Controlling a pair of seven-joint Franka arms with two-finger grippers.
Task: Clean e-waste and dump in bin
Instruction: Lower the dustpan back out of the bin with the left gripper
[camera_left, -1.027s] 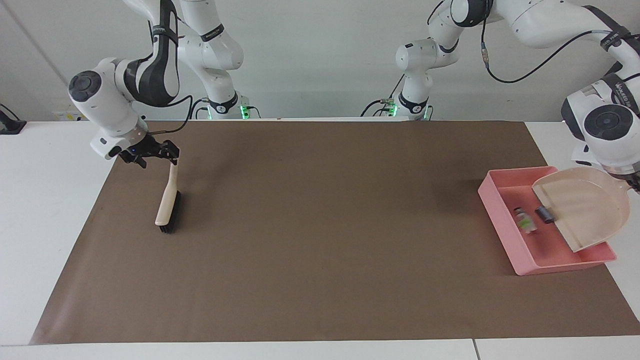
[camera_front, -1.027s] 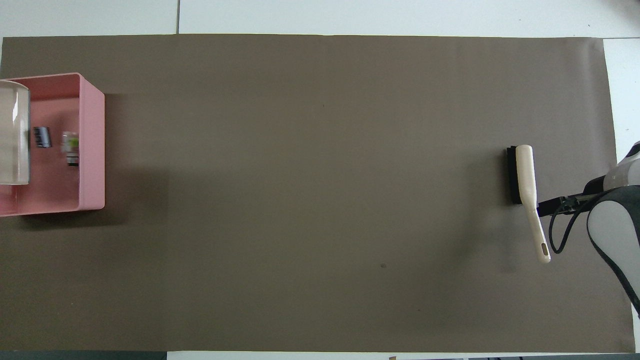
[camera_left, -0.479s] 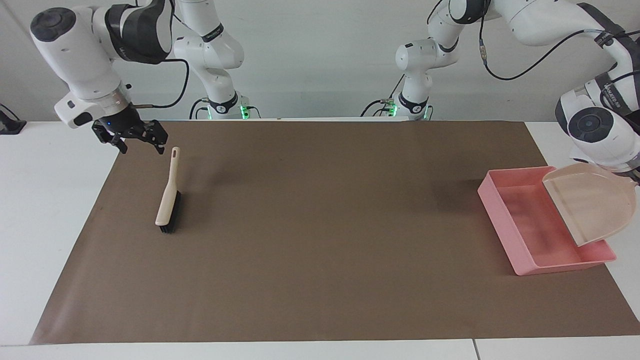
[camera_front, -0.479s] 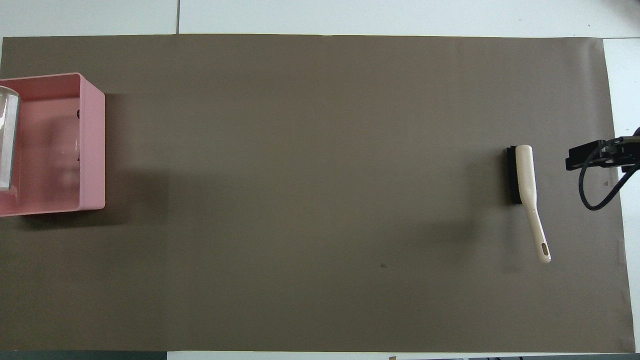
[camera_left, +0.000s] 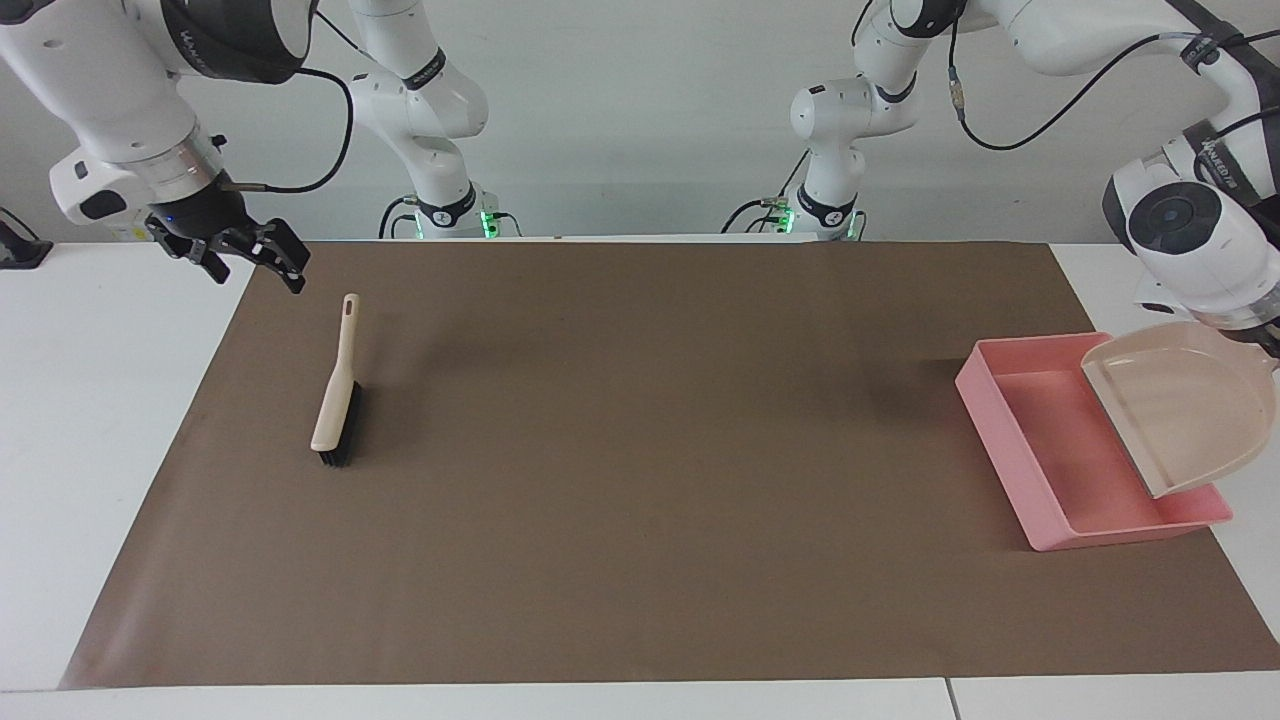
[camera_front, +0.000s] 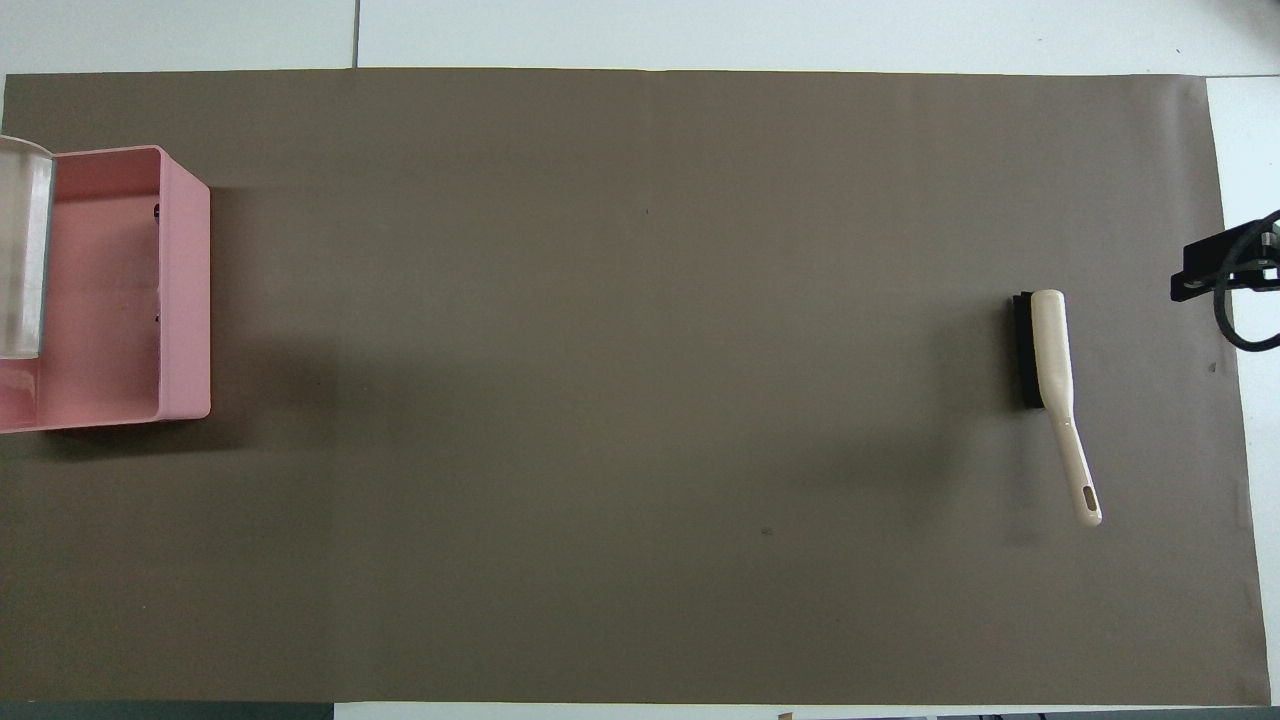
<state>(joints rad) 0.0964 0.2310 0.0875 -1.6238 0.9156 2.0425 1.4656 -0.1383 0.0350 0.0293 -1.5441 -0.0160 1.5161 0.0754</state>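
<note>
The pink bin (camera_left: 1062, 447) (camera_front: 186, 290) stands on the mat at the left arm's end of the table. A beige dustpan (camera_left: 1185, 405) (camera_front: 20, 250) hangs tilted over the bin, with my left gripper (camera_left: 1272, 352) shut on its handle at the view's edge. The e-waste is hidden; only bare pink floor shows in the bin. My right gripper (camera_left: 253, 266) (camera_front: 1215, 272) is open and empty, raised over the mat's corner at the right arm's end. A cream-handled brush (camera_left: 336, 400) (camera_front: 1049, 350) lies on the mat, apart from that gripper.
A brown mat (camera_left: 640, 520) (camera_front: 620, 400) covers most of the white table (camera_left: 90, 420). Both arm bases stand along the table's edge nearest the robots.
My right gripper has risen away from the brush handle toward the mat's corner. The dustpan lifted slightly over the bin, and the two small parts seen in the bin no longer show.
</note>
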